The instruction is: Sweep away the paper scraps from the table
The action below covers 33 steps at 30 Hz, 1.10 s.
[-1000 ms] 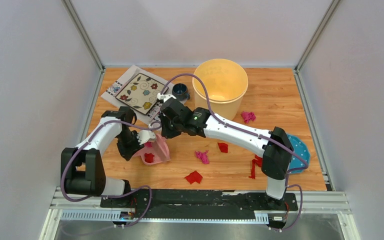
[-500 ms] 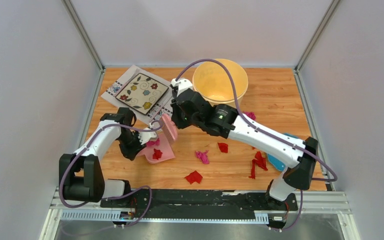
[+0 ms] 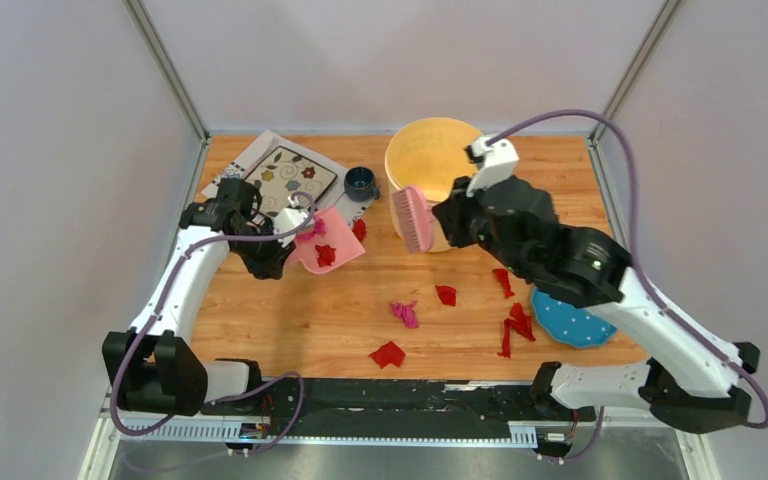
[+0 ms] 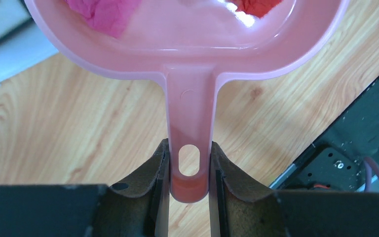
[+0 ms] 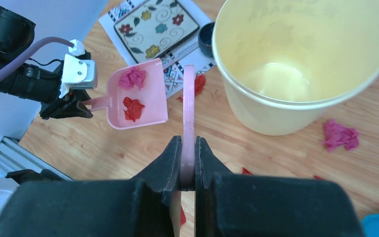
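Note:
My left gripper [image 3: 278, 238] [image 4: 188, 153] is shut on the handle of a pink dustpan [image 3: 328, 243] [image 4: 192, 49], which is held near the placemat. In the pan lie a magenta scrap [image 5: 132, 78] and a red scrap [image 5: 133, 108]. My right gripper [image 3: 450, 222] [image 5: 188, 143] is shut on the handle of a pink brush [image 3: 412, 220] [image 5: 188, 98], which stands edge-on in front of the yellow bucket. Paper scraps [image 3: 404, 313] lie scattered over the table [image 3: 290, 320]: red ones [image 3: 388, 354] toward the front and one [image 3: 359, 229] beside the pan.
A yellow bucket [image 3: 430, 160] [image 5: 256, 113] stands at the back middle. A dark blue cup [image 3: 361, 183] sits left of it, beside a flowered plate [image 3: 290, 175] on a white placemat. A blue dotted plate [image 3: 570, 322] lies front right, partly under my right arm.
The left arm has carried the dustpan up and back toward the placemat. The right arm has swung right with the brush, from beside the pan to the front of the bucket.

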Each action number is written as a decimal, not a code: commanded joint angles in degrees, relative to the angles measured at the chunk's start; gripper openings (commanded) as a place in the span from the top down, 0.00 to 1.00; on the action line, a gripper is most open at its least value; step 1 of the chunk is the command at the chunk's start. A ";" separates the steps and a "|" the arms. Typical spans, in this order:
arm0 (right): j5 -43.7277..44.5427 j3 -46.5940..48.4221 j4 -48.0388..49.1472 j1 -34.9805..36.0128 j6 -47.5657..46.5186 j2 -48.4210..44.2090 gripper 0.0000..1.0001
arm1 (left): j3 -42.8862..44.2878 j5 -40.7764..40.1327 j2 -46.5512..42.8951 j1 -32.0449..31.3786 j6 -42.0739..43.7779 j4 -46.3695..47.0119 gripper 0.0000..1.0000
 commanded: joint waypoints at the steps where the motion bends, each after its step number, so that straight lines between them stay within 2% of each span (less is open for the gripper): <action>1: 4.91 -0.58 -3.74 -2.21 -0.51 -6.56 1.00 | 8.47 3.05 1.40 -0.32 -4.75 -2.06 1.00; 9: 7.64 -6.12 -6.92 -8.81 0.46 -14.74 1.00 | 29.90 3.14 11.06 -1.55 -10.19 -3.91 1.00; 18: 10.99 -9.90 -11.58 -14.17 0.99 -17.81 1.00 | 51.53 -9.06 23.62 -11.47 -17.05 -2.60 1.00; 23: 11.42 -11.22 -13.07 -15.67 1.43 -19.39 1.00 | 56.65 -16.89 26.98 -18.67 -18.73 4.06 1.00; 26: 11.51 -11.66 -13.86 -16.11 1.51 -20.01 1.00 | 57.18 -24.61 28.56 -23.94 -17.15 8.90 1.00; 30: 11.16 -12.10 -14.04 -16.29 1.16 -20.63 1.00 | 57.01 -38.83 30.93 -30.11 -8.22 14.62 1.00; 32: 10.81 -12.10 -14.22 -16.29 1.16 -20.98 1.00 | 56.39 -43.42 31.29 -32.65 -4.60 19.09 1.00; 33: 10.90 -12.18 -14.30 -16.37 1.16 -21.07 1.00 | 55.00 -48.14 31.29 -33.36 -0.31 21.12 1.00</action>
